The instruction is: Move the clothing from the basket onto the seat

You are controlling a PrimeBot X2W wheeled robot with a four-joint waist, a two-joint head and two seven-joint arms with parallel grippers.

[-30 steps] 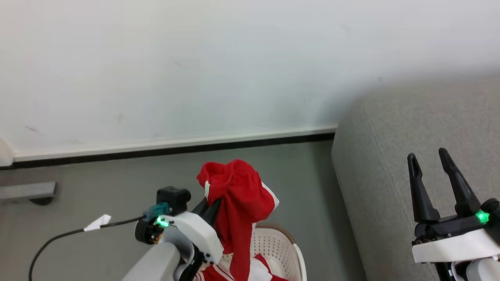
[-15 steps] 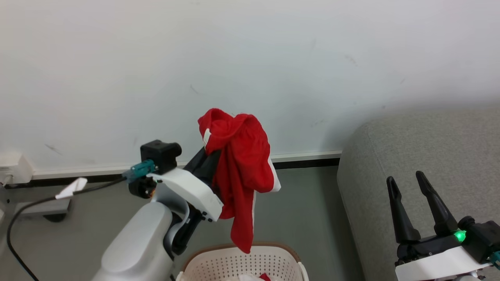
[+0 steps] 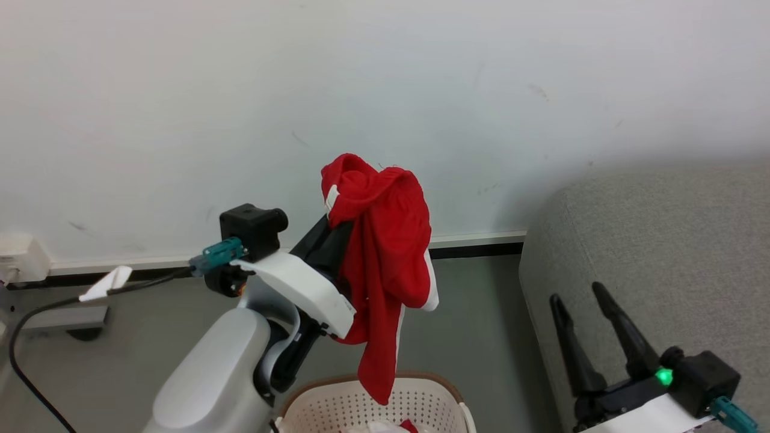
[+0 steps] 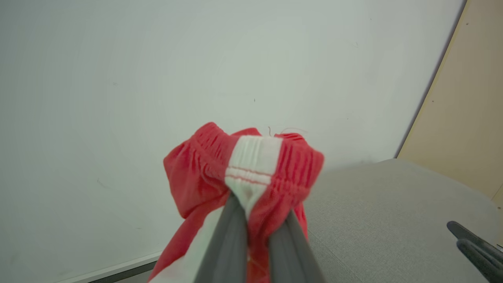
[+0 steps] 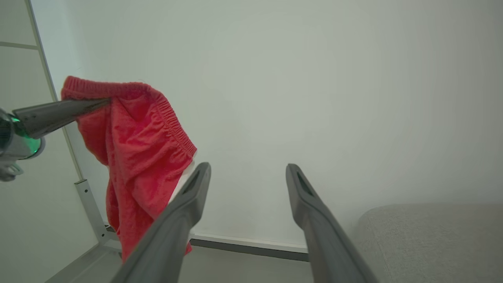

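Note:
My left gripper (image 3: pixel 337 210) is shut on the elastic waistband of a red piece of clothing (image 3: pixel 385 252) with white panels. It holds the clothing up in front of the wall, and the tail hangs down over the cream basket (image 3: pixel 430 400). The left wrist view shows the fingers (image 4: pixel 235 236) pinching the white part of the waistband (image 4: pixel 251 165). More clothing (image 3: pixel 385 427) lies in the basket. The grey seat (image 3: pixel 662 240) stands to the right. My right gripper (image 3: pixel 576 294) is open and holds nothing, low in front of the seat. In the right wrist view its gripper (image 5: pixel 248 169) points at the wall, with the clothing (image 5: pixel 137 149) to the left.
A white wall with a dark baseboard (image 3: pixel 475 249) runs behind. A black cable with a white tag (image 3: pixel 99 282) and a grey metal foot (image 3: pixel 60 316) are on the left. Grey floor (image 3: pixel 481 325) lies between basket and seat. A beige panel (image 4: pixel 463 118) is beyond the seat.
The head view has tilted up. My left gripper has raised the red clothing out of the basket and shifted slightly right. My right gripper now sits lower in view, still open.

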